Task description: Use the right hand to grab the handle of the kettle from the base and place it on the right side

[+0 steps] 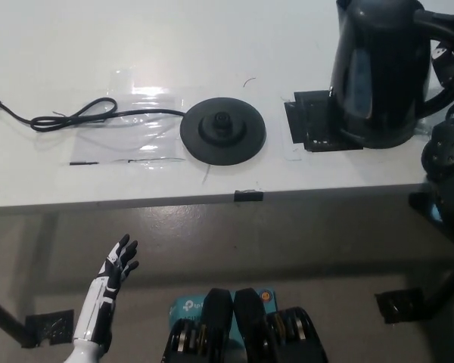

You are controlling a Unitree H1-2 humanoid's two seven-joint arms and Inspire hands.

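Over the white table (212,30) well right of the round black plastic base (223,129), black plastic kettle (382,72) is upright over a dark tape patch (314,121). Off the base, whether set down yet impossible to tell; release and withdrawal seemingly left. Black right hand (448,68) at the kettle handle (443,57), grip impossible to tell. White left hand (115,266) idle below the table edge, far left of the base, fingers spread, empty.
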